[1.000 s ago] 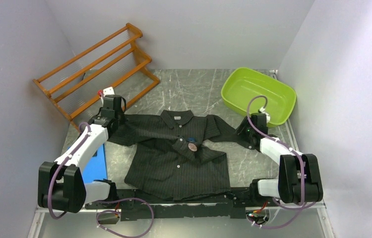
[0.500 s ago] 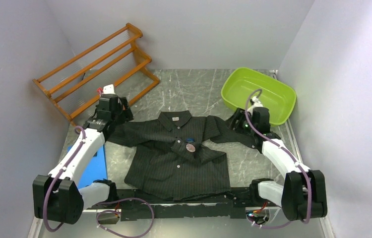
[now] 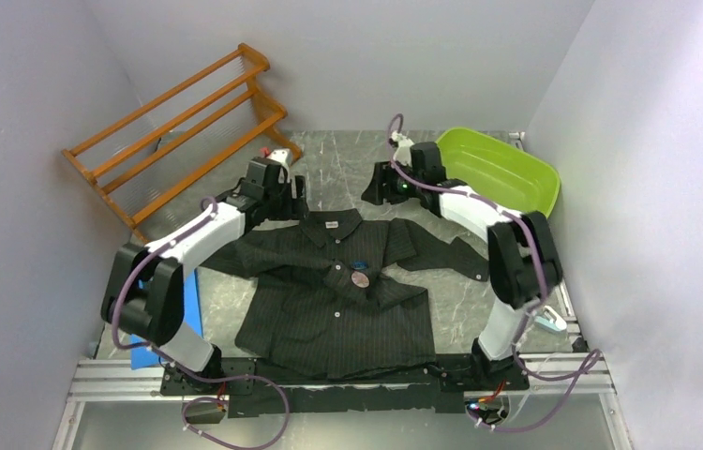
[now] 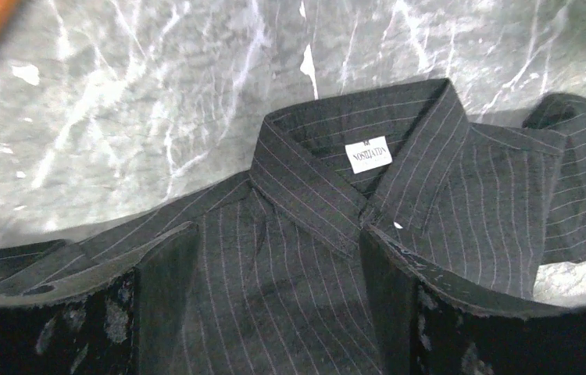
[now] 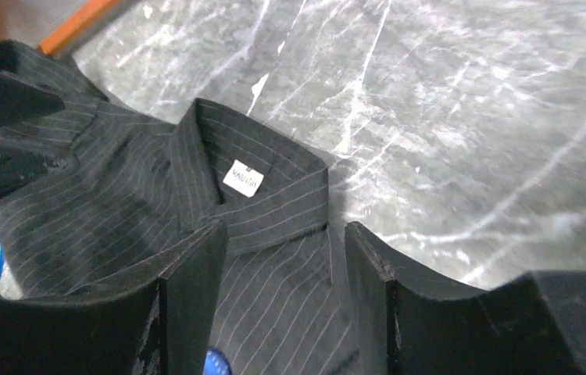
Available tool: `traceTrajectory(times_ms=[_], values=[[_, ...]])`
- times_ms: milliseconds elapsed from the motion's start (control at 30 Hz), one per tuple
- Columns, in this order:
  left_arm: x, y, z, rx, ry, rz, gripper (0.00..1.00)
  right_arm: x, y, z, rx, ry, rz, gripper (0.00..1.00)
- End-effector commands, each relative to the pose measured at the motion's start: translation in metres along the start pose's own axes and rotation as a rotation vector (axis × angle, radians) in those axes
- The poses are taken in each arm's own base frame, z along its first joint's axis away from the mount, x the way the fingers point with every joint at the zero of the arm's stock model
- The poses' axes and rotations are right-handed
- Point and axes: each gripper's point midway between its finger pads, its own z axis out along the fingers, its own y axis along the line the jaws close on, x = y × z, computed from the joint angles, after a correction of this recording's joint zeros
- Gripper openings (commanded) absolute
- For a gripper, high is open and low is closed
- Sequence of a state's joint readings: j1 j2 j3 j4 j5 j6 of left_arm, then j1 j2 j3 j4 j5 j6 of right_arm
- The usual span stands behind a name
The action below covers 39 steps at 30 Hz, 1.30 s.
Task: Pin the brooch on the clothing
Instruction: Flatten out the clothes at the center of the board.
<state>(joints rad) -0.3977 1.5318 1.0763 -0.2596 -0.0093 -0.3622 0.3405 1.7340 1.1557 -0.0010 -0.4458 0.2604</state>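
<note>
The clothing (image 3: 338,291), a black pinstriped shirt, lies spread face up on the grey marbled table (image 3: 348,159), its collar (image 3: 332,225) toward the back. A small brownish-pink oval, the brooch (image 3: 360,278), rests on the chest with a small blue round piece (image 3: 359,263) just above it. My left gripper (image 3: 282,199) hovers open at the collar's left, over the shoulder cloth (image 4: 274,266). My right gripper (image 3: 381,186) hovers open behind the collar's right; in front of it are the collar with its white label (image 5: 243,178) and the blue piece (image 5: 213,362). Nothing sits between either pair of fingers.
A wooden slatted rack (image 3: 179,122) stands at the back left, close to my left arm. A lime-green tub (image 3: 502,178) sits at the back right behind my right arm. A blue pad (image 3: 184,314) lies left of the shirt. Grey walls close in on both sides.
Both arms have swung away from the sleeve ends, inward and toward the back, to either side of the collar. The left gripper has opened.
</note>
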Motion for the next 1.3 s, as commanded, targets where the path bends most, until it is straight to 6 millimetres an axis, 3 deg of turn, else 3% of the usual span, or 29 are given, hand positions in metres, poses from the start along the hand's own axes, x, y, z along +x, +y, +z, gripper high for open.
traceTrajectory(times_ms=[0,200,367,467,567,633,733,933,1067,1200,1233,1267], values=[[-0.004,-0.018,0.017,0.084,-0.012,-0.061,0.8,0.009,0.003,0.038,-0.092,0.095,0.02,0.58],[0.014,-0.007,0.034,0.034,0.037,-0.095,0.84,0.036,0.0,0.071,-0.1,0.199,0.064,0.54],[0.023,0.001,0.037,0.0,0.044,-0.093,0.85,0.063,-0.011,0.09,-0.06,0.278,0.087,0.5],[0.025,0.003,0.034,-0.003,0.037,-0.093,0.85,0.069,-0.008,0.097,-0.089,0.288,0.115,0.33],[0.026,0.003,0.03,0.001,0.026,-0.089,0.85,0.061,-0.004,0.105,-0.116,0.27,0.126,0.11],[0.024,0.003,0.027,0.005,0.017,-0.086,0.85,0.046,-0.001,0.11,-0.132,0.247,0.121,0.0],[0.019,0.001,0.017,0.014,-0.007,-0.079,0.85,0.017,0.001,0.117,-0.129,0.193,0.094,0.0],[-0.003,0.008,-0.012,-0.027,-0.117,-0.082,0.84,-0.071,-0.005,0.126,-0.096,0.001,0.048,0.0],[-0.022,0.01,-0.038,-0.028,-0.22,-0.091,0.85,-0.127,-0.029,0.12,0.0,-0.169,0.078,0.0],[-0.024,0.005,-0.049,0.004,-0.238,-0.083,0.86,-0.161,-0.068,0.104,0.179,-0.341,0.123,0.0],[-0.022,0.005,-0.049,0.004,-0.231,-0.083,0.86,-0.165,-0.074,0.101,0.202,-0.369,0.125,0.12],[-0.019,0.006,-0.048,0.002,-0.221,-0.084,0.86,-0.168,-0.078,0.099,0.216,-0.386,0.121,0.31]])
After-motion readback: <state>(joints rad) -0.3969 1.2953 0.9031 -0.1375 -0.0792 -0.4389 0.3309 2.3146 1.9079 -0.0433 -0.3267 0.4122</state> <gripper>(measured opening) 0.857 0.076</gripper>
